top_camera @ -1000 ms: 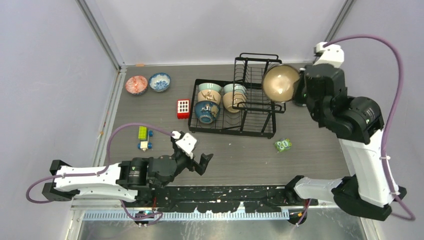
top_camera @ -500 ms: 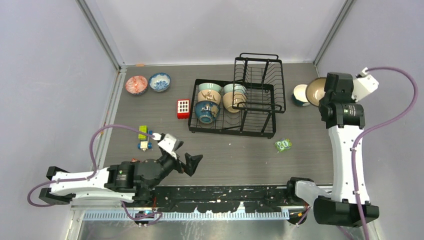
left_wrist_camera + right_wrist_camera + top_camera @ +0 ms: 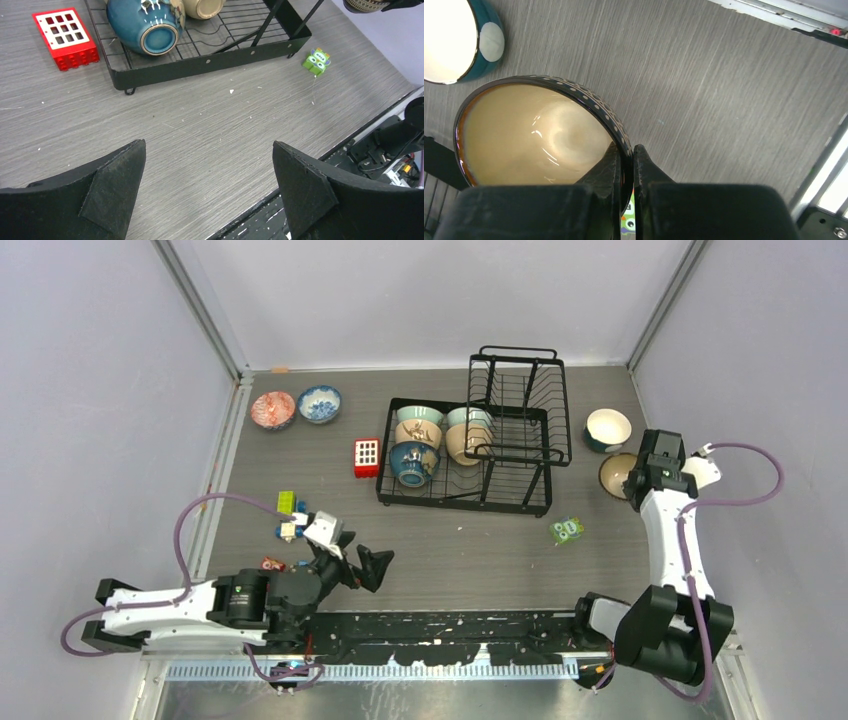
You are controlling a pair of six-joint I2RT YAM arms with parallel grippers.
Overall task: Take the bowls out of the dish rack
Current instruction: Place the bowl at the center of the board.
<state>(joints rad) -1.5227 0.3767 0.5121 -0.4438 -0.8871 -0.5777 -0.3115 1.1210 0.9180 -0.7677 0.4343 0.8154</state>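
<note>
The black wire dish rack (image 3: 460,504) stands mid-table. Its tray holds several bowls on their sides: pale green (image 3: 419,416), tan (image 3: 462,444) and dark blue (image 3: 412,464). The dark blue bowl (image 3: 142,22) and the rack's front edge (image 3: 210,60) show in the left wrist view. My right gripper (image 3: 626,152) is shut on the rim of a brown bowl (image 3: 539,135) with a tan inside, low at the table right of the rack (image 3: 615,475). A cream-lined teal bowl (image 3: 608,429) stands just beyond it. My left gripper (image 3: 210,150) is open and empty over bare table near the front edge.
A red patterned bowl (image 3: 273,410) and a blue-and-white bowl (image 3: 320,404) stand at the far left. A red block (image 3: 367,457) lies left of the rack, a green block (image 3: 567,530) in front of it, and small toy blocks (image 3: 289,517) near my left arm.
My right arm has carried the brown bowl from above the rack to the right and down beside the teal bowl. My left arm has drawn back toward the near left.
</note>
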